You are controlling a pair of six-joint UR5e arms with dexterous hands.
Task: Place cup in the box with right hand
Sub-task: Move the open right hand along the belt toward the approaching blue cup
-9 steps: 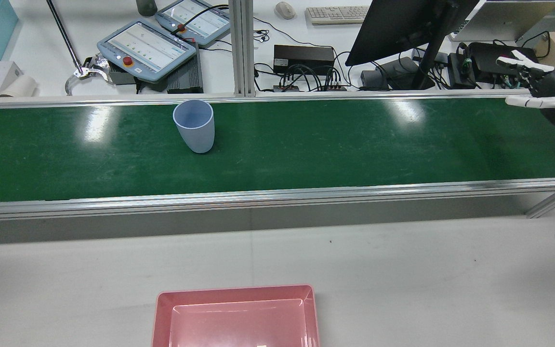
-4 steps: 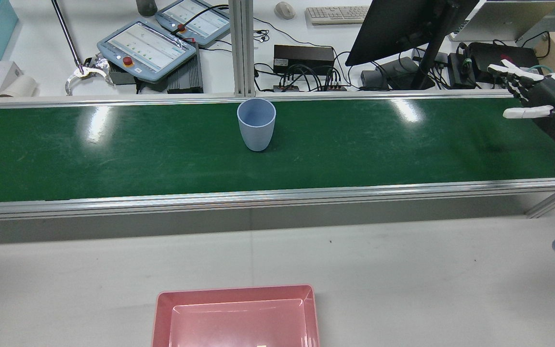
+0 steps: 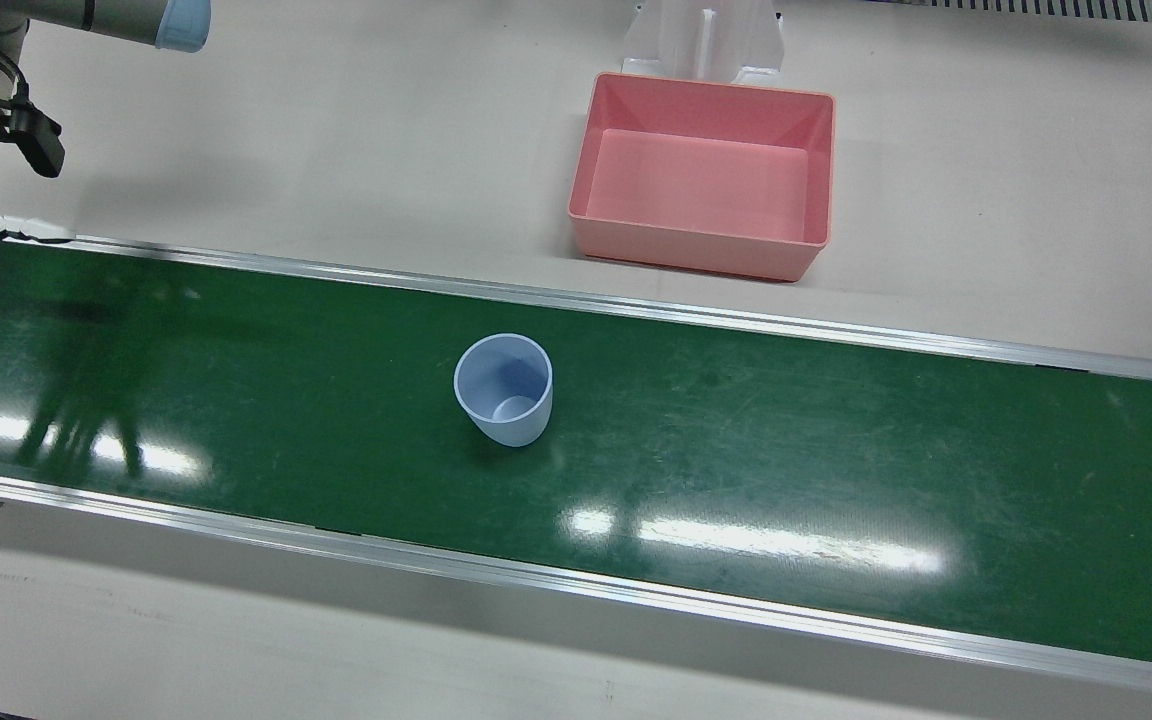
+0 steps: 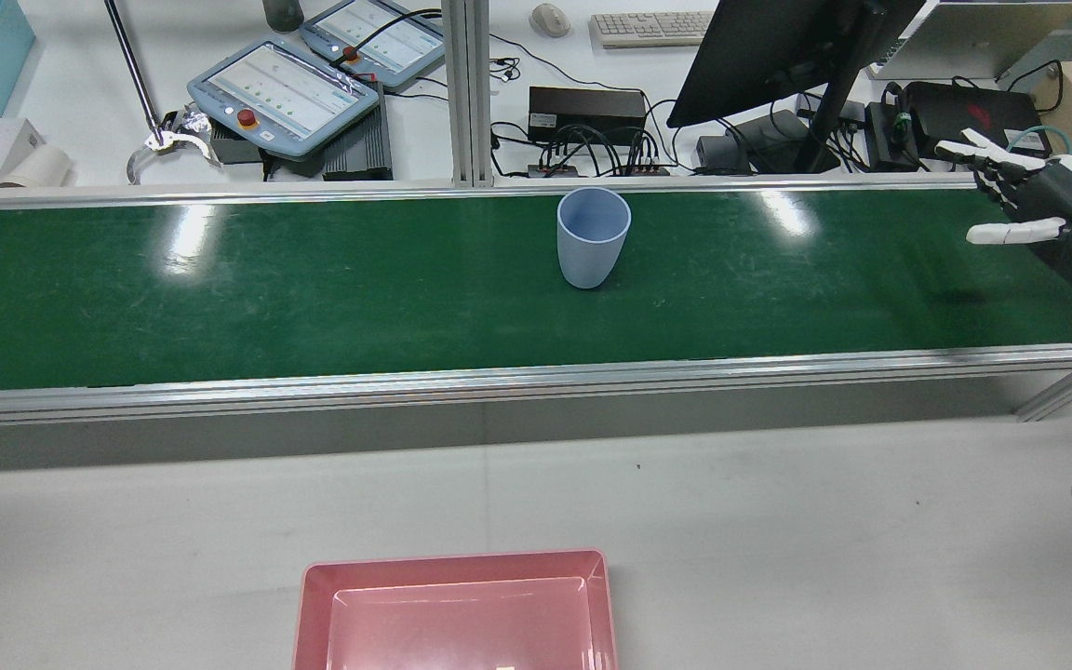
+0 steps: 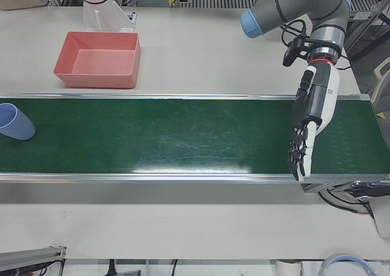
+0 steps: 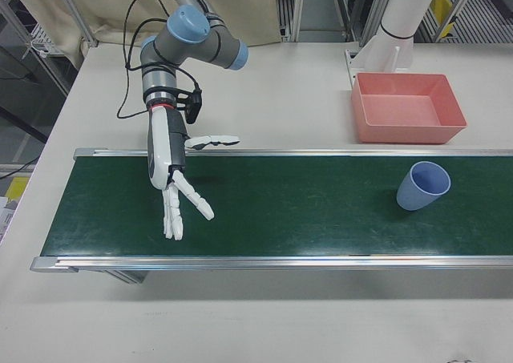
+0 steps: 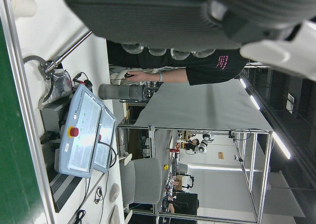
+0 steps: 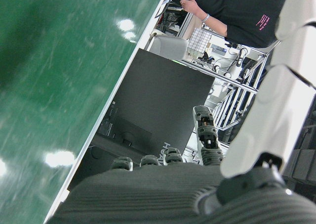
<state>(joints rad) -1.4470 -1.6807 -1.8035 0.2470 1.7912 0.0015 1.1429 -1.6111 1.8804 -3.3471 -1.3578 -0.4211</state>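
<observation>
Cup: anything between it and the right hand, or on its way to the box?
Nothing visible. Bare green belt separates the right hand from the blue cup; bare tabletop lies between belt and pink box.

Right hand (image 8: 197, 184) spread in the foreground, green belt (image 8: 54, 75), black monitor back (image 8: 153, 110), person's arm (image 8: 205, 14)

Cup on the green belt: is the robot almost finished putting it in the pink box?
Not yet. Nothing looks done: the pink box is empty. The cup stands upright on the belt, untouched. The right hand hovers open over the belt, far from it. Grabbing, carrying and dropping it in are all left.
</observation>
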